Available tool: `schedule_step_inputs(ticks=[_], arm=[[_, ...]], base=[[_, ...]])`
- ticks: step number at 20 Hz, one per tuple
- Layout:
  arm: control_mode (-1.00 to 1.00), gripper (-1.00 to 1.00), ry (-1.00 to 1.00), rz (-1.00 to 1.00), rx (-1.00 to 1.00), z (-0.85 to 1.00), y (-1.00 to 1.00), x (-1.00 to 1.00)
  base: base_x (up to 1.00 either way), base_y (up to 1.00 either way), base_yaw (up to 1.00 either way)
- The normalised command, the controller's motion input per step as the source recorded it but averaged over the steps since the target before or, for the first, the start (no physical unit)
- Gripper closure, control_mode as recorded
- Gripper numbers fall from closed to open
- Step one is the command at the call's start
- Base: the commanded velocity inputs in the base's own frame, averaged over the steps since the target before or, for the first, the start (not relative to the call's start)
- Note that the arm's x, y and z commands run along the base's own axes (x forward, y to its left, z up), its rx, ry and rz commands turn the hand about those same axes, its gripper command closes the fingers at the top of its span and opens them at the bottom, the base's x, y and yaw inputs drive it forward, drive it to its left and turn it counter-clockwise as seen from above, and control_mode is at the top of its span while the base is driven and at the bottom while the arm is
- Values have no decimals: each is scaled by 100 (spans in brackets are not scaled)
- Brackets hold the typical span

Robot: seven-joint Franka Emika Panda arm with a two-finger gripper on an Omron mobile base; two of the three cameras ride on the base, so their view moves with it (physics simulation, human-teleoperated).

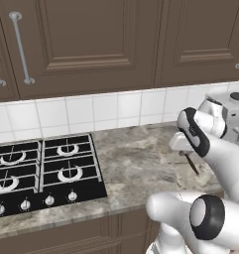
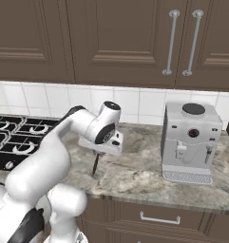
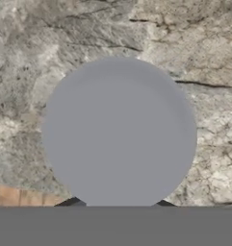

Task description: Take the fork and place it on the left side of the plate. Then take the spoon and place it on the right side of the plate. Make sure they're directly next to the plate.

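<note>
Spoon [image 3: 118, 132] clamped in claw [image 2: 98, 159]

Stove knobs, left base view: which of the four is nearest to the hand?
The knob at the row's right end, by the stove's corner next to the stone counter. The other three lie farther left, away from the hand.

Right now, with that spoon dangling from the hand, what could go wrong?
The hand pinches the spoon at its bowl end, handle hanging down, so it might slip or swing. The handle tip hangs close over the counter and could strike it. The bowl blocks much of the hand view.
</note>
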Motion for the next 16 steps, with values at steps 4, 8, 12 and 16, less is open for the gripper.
schedule_step_inputs(ticks=[4,8,12,16], arm=[[-100,100,-13,0,0,29,28,-52],[-100,100,-1,0,0,42,27,-48],[-100,100,0,1,0,43,22,-28],[-100,100,0,2,0,6,2,-4]], base=[[0,0,0],[0,0,0],[0,0,0],[0,0,0]])
